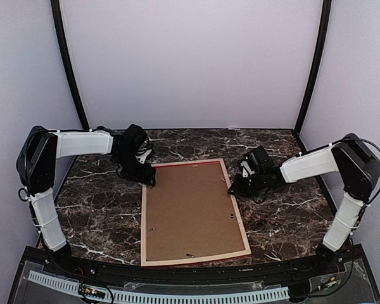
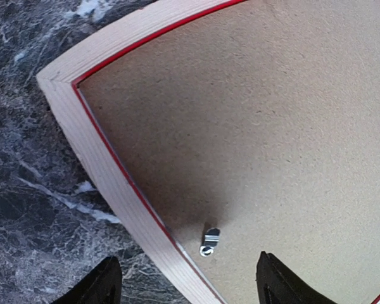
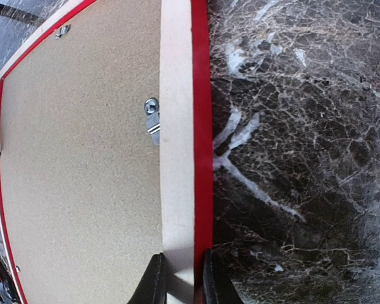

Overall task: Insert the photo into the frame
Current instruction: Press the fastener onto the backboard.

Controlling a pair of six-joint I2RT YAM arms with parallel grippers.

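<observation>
The frame (image 1: 144, 215) lies back-up on the marble table, pale wood rails showing with a red edge. A plain brown backing board (image 1: 190, 212) fills it. The photo is hidden or out of view. My left gripper (image 1: 149, 179) is open over the frame's far left corner. In the left wrist view its fingers straddle the left rail (image 2: 95, 152), and the gripper (image 2: 187, 278) holds nothing. My right gripper (image 1: 234, 187) is at the right rail's far end. In the right wrist view the gripper (image 3: 182, 275) is shut on the rail (image 3: 177, 126), one finger on each side.
Small metal turn clips sit on the backing board near the rails, one by the left gripper (image 2: 209, 240) and one by the right rail (image 3: 152, 119). Dark marble table (image 1: 101, 215) surrounds the frame. Pale walls stand close on three sides.
</observation>
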